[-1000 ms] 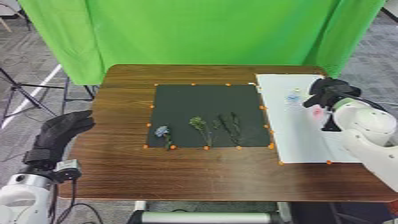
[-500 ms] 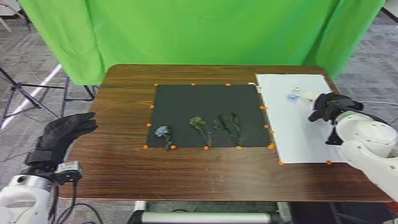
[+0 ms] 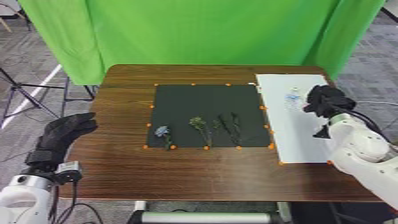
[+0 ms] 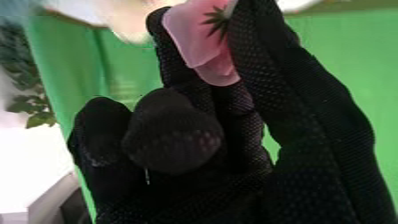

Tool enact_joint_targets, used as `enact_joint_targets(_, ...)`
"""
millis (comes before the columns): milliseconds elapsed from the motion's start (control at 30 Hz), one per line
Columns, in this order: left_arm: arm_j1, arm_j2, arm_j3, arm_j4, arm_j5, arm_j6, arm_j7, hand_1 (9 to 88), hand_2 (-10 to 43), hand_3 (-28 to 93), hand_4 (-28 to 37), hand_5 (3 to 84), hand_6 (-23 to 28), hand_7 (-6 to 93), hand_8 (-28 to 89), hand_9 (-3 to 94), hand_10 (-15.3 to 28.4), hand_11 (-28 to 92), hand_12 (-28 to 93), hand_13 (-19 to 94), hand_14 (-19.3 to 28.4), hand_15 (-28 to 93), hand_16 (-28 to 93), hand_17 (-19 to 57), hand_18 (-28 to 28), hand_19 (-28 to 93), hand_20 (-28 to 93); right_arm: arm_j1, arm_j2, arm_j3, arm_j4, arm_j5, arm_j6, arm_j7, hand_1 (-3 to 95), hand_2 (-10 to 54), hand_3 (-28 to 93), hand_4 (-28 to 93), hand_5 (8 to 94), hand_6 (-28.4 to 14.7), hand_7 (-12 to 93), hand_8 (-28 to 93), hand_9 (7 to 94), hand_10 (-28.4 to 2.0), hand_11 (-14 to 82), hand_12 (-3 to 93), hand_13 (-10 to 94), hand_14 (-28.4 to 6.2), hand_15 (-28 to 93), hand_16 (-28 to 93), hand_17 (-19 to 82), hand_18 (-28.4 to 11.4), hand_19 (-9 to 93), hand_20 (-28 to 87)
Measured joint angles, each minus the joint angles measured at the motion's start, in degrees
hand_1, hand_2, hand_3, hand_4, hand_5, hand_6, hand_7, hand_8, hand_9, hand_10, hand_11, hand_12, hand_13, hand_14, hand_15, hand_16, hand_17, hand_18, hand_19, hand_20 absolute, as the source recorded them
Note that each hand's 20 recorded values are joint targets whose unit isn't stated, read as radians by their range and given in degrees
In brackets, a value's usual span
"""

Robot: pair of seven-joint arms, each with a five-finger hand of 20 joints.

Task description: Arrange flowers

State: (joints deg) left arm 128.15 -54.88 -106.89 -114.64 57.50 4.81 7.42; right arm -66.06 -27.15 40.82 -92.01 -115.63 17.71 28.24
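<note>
The robot's right hand (image 3: pixel 330 99) was at the right side of the table, above the white sheet near its right edge; it held a pink flower between its fingers. The left hand (image 3: pixel 64 134), open and relaxed, was at the table's left edge, well apart from the flowers. A green curtain (image 3: pixel 213 35) hung behind the brown wooden table (image 3: pixel 178 175). On the tabletop lay a black mat (image 3: pixel 191 100) and, just beside it on the right, the long white sheet (image 3: pixel 298 145). Towards the mat's near edge, a pair of dark leafy stems (image 3: pixel 234 127) lay on the right, a green sprig (image 3: pixel 197 121) in the middle and a blue flower (image 3: pixel 163 131) on the left. A pale, clear-looking object (image 3: pixel 293 100), too faint to name, was on the sheet near the right hand. In the right wrist view, a pink flower (image 4: pixel 191 32) was against the right hand's glove. Small orange markers (image 3: pixel 173 147) dotted the mat's border.
</note>
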Motion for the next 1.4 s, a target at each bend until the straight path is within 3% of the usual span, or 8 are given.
enact_joint_targets(133, 0.0, 0.25, -0.78, 0.3, -0.5, -0.25, -0.02, 28.7, 9.5, 61, -24.9, 47.0, 5.2, 18.1, -7, 48.0, 16.4, 22, 10, 40, 19.9, 21, -5, 8.9, 12.0, 11, 13, 5.27, 0.36, -3.15, -2.68, 4.92, 0.06, 0.17, 59.1, -9.5, 58, -15, 73.6, 2.0, 25, 9, 80.6, -10.4, 5.7, 34.7, 88, -0.3, 66, 32, 61, -13.5, 93, 60)
enact_joint_targets(233, 0.03, 0.71, -1.79, 0.82, -2.6, 0.34, 0.17, 29.1, 11.9, 61, -25.2, 47.3, 4.9, 18.5, -8, 48.1, 16.3, 22, 9, 39, 19.7, 21, -5, 9.0, 11.8, 10, 13, 12.89, -0.25, -9.98, -3.74, 9.91, 0.51, -0.02, 59.1, -9.5, 58, -15, 73.7, 2.1, 26, 8, 80.7, -10.5, 5.5, 34.7, 88, -0.3, 66, 32, 61, -13.4, 93, 61)
enact_joint_targets(300, 0.02, 1.07, -2.38, 1.3, -4.09, 1.54, 0.36, 29.1, 14.3, 62, -25.7, 47.5, 4.7, 18.6, -8, 48.3, 16.2, 22, 9, 39, 19.6, 21, -5, 9.0, 11.6, 10, 12, 18.51, -1.69, -15.27, -3.59, 12.3, 0.54, -0.64, 59.1, -9.5, 58, -15, 73.7, 2.1, 26, 8, 80.8, -10.4, 5.4, 34.8, 88, -0.3, 66, 32, 61, -13.4, 93, 61)
enact_joint_targets(400, 0.02, 1.6, -2.74, 1.78, -5.95, 4.88, 0.73, 29.1, 16.8, 62, -26.7, 47.7, 4.5, 18.7, -8, 48.6, 16.2, 22, 9, 39, 19.5, 21, -5, 9.0, 11.5, 10, 13, 25.31, -5.68, -21.27, -2.51, 13.46, -0.37, -2.38, 59.2, -9.5, 58, -15, 74.0, 2.1, 26, 8, 80.9, -10.3, 5.1, 34.7, 88, -0.3, 66, 32, 61, -13.3, 93, 61)
enact_joint_targets(467, -0.04, 1.77, -2.85, 1.97, -6.84, 5.98, 0.86, 29.1, 17.6, 62, -27.2, 47.8, 4.4, 18.8, -8, 48.6, 16.2, 22, 9, 39, 19.5, 21, -5, 9.0, 11.5, 10, 13, 28.63, -9.31, -23.78, -1.32, 13.32, -1.81, -3.68, 59.2, -9.5, 58, -15, 74.1, 2.0, 26, 7, 80.6, -10.2, 5.0, 34.9, 87, -0.3, 66, 32, 61, -13.3, 93, 61)
enact_joint_targets(700, -0.69, 1.93, -2.12, 2.27, -6.3, 4.8, 0.78, 28.7, 17.7, 62, -27.7, 47.8, 4.4, 18.7, -8, 48.6, 16.2, 22, 9, 39, 19.5, 21, -5, 8.8, 11.4, 10, 13, 34.78, -22.83, -27.67, 1.22, 11.37, -7.14, -4.95, 59.2, -9.5, 58, -15, 74.0, 2.1, 26, 7, 80.9, -10.2, 4.7, 34.8, 87, -0.3, 66, 32, 61, -13.2, 93, 61)
enact_joint_targets(967, -0.25, 1.92, -1.99, 1.1, -5.75, 3.89, 0.72, 28.4, 17.1, 62, -27.7, 47.7, 4.6, 18.4, -8, 48.6, 16.2, 22, 9, 39, 19.5, 21, -5, 8.8, 11.3, 10, 13, 34.78, -34.21, -30.06, 2.72, 10.54, -9.04, -5.52, 59.2, -9.5, 58, -15, 74.0, 2.2, 27, 6, 81.1, -10.0, 4.5, 35.0, 87, -0.4, 66, 32, 61, -13.2, 93, 62)
enact_joint_targets(1400, -2.2, 1.76, 0.78, 1.29, -5.76, 1.95, 0.54, 28.2, 16.9, 62, -27.8, 47.8, 4.7, 18.2, -8, 48.5, 16.3, 22, 9, 39, 19.6, 21, -5, 8.7, 11.3, 10, 13, 29.95, -40.04, -31.75, 5.92, 10.41, -10.9, -5.15, 59.1, -9.5, 58, -15, 74.2, 2.4, 27, 6, 81.3, -9.9, 4.3, 34.6, 88, -0.5, 66, 32, 61, -13.2, 93, 62)
